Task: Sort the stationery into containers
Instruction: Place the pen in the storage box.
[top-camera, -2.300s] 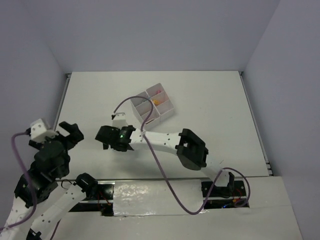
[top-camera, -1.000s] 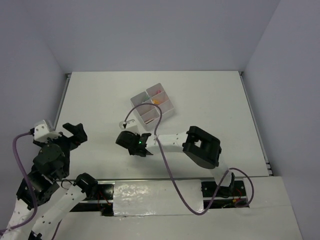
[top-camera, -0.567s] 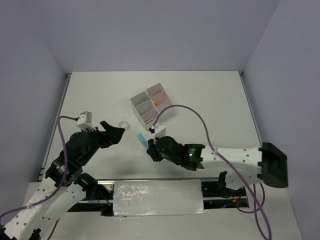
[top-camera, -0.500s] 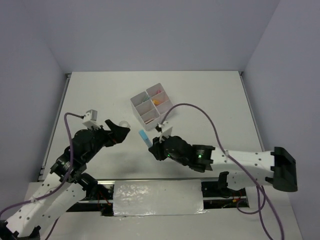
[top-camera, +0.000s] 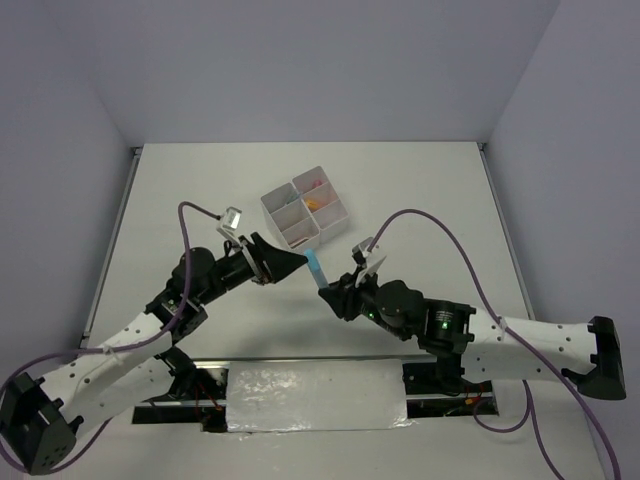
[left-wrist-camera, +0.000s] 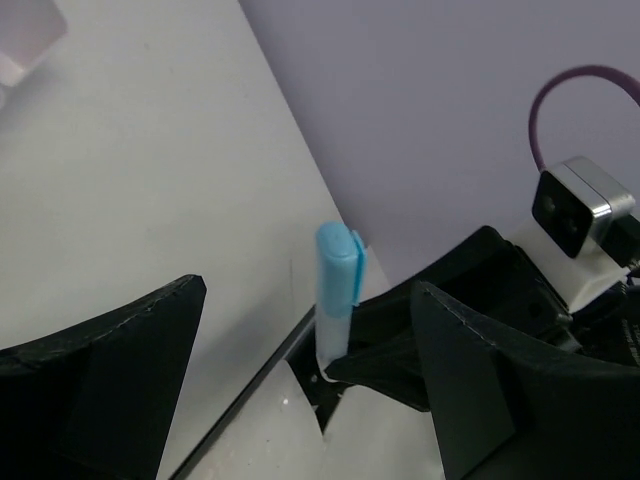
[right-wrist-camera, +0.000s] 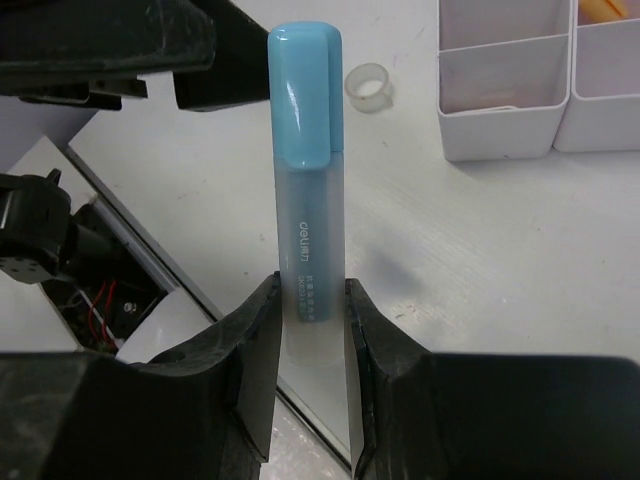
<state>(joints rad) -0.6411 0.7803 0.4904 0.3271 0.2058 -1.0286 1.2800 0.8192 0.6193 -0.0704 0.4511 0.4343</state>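
Over the white table (top-camera: 420, 200) the two arms meet nose to nose, just in front of the organiser (top-camera: 272, 215). The right gripper (right-wrist-camera: 310, 320) is clamped on a pale blue highlighter (right-wrist-camera: 306, 180), its two black fingers pinching the clear lower barrel so that the piece stands upright with the blue cap on top, lifted clear of the table. The left gripper (top-camera: 288, 263) points at it from the other side with its jaws spread wide and nothing between them but air. From its own wrist camera the highlighter's cap shows in the gap between the two dark fingers, touching neither. The organiser sits a little farther back, near the middle of the table, its six compartments open to the ceiling; I can make out something pink (top-camera: 318, 185) and something orange (top-camera: 312, 203) in the far ones. A small clear tape roll (right-wrist-camera: 366, 85) lies flat on the table near the organiser's outer wall, close to the left gripper's fingers.
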